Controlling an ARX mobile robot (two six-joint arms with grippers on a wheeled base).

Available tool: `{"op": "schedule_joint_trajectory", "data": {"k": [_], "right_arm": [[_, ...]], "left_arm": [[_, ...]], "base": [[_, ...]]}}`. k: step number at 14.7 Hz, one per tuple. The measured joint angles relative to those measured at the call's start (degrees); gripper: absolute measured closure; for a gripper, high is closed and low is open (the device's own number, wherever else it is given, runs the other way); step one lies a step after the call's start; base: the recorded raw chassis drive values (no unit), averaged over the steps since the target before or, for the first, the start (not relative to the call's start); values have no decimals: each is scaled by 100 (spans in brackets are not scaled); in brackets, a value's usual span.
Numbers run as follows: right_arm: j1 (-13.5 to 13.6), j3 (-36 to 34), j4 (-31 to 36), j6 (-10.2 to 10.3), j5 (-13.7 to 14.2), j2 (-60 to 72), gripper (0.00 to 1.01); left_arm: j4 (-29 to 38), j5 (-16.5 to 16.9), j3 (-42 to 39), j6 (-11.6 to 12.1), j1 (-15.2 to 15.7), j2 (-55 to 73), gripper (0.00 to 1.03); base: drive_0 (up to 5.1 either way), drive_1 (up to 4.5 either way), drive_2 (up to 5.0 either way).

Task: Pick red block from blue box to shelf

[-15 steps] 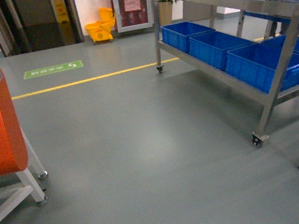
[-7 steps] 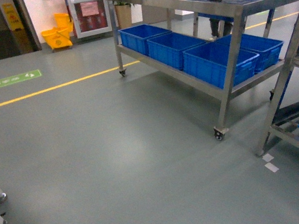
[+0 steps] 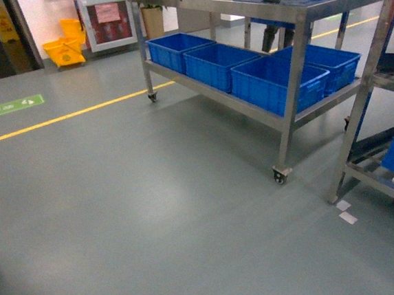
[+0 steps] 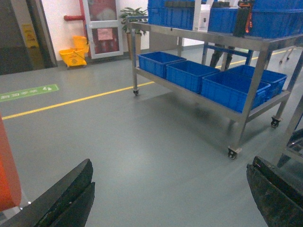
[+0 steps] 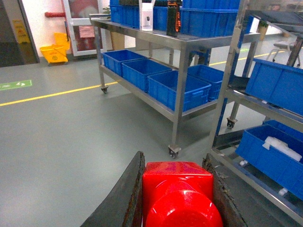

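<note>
steel shelf (image 3: 298, 114) holds dark blue crates (image 3: 274, 82)

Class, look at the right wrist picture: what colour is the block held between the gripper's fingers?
Glossy red. The red block shows best in the right wrist view.

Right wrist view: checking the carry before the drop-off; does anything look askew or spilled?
Nothing stands out. The red block sits squarely between the right gripper fingers, and the blue crates stand orderly on the shelf. No spill shows on the floor.
</note>
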Motion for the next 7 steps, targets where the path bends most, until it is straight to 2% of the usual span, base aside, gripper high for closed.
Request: {"op": "schedule_joint_trajectory", "data": {"k": [7], "right_arm": [[0,0,0,0,0,0,74]], "left_arm": [[0,-2,0,0,0,0,5]], "base": [[-159,-159,-159]]}}
